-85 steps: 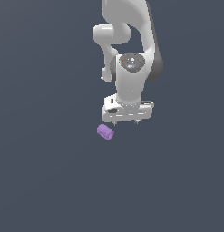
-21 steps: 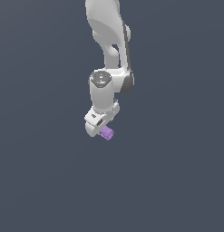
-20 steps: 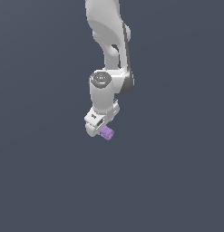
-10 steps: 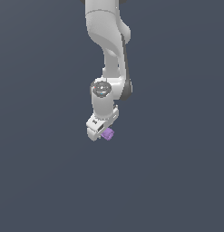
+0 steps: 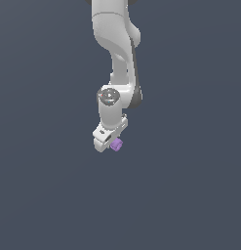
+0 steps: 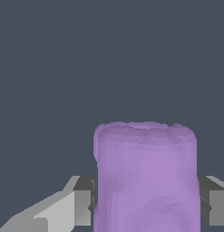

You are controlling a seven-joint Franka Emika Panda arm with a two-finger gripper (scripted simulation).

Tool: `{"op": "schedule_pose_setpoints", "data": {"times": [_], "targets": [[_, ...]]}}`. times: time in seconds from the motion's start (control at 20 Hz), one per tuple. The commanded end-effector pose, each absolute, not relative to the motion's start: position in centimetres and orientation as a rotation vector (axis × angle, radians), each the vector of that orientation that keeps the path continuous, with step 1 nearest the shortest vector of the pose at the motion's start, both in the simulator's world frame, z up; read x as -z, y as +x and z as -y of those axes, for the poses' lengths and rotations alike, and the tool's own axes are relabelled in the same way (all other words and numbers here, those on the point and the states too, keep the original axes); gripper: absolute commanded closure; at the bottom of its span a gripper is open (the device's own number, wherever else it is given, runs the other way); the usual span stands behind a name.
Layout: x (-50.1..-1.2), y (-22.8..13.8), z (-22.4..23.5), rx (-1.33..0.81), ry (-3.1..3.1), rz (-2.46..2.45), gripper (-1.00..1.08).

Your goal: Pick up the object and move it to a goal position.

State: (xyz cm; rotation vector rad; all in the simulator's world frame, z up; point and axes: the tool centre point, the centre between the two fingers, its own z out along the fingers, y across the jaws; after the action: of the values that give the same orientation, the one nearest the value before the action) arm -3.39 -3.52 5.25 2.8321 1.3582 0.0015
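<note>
One white Panda arm [image 5: 117,58] hangs straight down, wrist turned, and we see its gripper [image 5: 111,141] clamped on the light-purple cylinder [image 5: 116,144], fingers [image 6: 81,206] pressed against both its sides. In the wrist view the cylinder's wall [image 6: 146,179] looks matte and faceted, its rim lumpy.

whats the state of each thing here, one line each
purple cylinder: sits between the gripper fingers, a finger pressed against each side; in the exterior view it shows just under the gripper body.
gripper: pointing down, shut on the purple cylinder.
arm: reaching down from above, wrist bent toward the exterior view's left.
</note>
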Motion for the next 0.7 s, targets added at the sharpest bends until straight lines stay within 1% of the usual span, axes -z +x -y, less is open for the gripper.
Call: {"op": "schedule_pose_setpoints", "data": {"times": [0.0,0.2,0.35,0.5,0.65], "targets": [[-5.2,-3.4,3.5,0.0,2.833,-1.359,1.08],[-5.4,-3.2,3.5,-0.007,2.83,-1.355,1.08],[-6.1,-2.3,3.7,-0.038,2.823,-1.337,1.08],[-7.5,-0.6,4.1,-0.097,2.807,-1.304,1.08],[-9.7,1.8,4.6,-0.183,2.781,-1.252,1.08]]}}
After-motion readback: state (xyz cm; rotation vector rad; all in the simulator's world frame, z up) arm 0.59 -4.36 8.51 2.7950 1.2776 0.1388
